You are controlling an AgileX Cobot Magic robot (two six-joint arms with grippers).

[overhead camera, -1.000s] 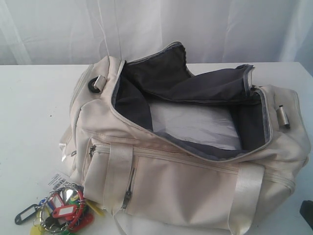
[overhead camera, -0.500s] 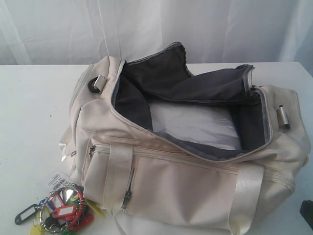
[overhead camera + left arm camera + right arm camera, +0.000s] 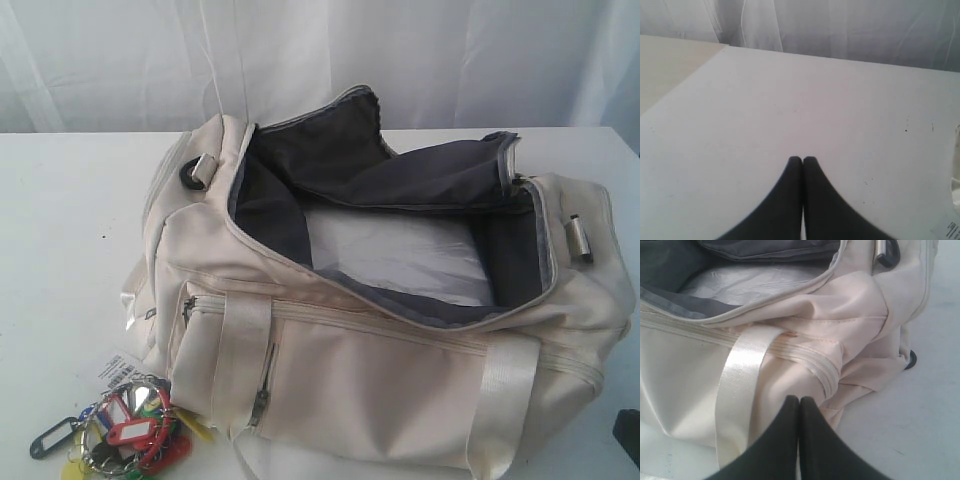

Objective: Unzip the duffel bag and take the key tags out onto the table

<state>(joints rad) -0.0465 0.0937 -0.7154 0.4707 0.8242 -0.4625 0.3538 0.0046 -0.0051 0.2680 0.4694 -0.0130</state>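
The cream duffel bag [image 3: 380,360] lies unzipped on the white table [image 3: 60,220], its dark grey lining and a pale sheet at its bottom showing. The bunch of colourful key tags [image 3: 130,430] rests on the table at the bag's near left corner, beside a white paper label. My left gripper [image 3: 802,159] is shut with nothing in it, over bare table. My right gripper [image 3: 799,399] is shut and empty too, in front of the duffel bag's [image 3: 805,320] near right end by a webbing strap. In the exterior view only a dark bit of the right arm shows at the lower right edge.
White curtains hang behind the table [image 3: 790,100]. A black D-ring [image 3: 191,178] sits at the bag's left end and a metal buckle [image 3: 579,238] on its right end. The table's left edge [image 3: 685,75] shows in the left wrist view.
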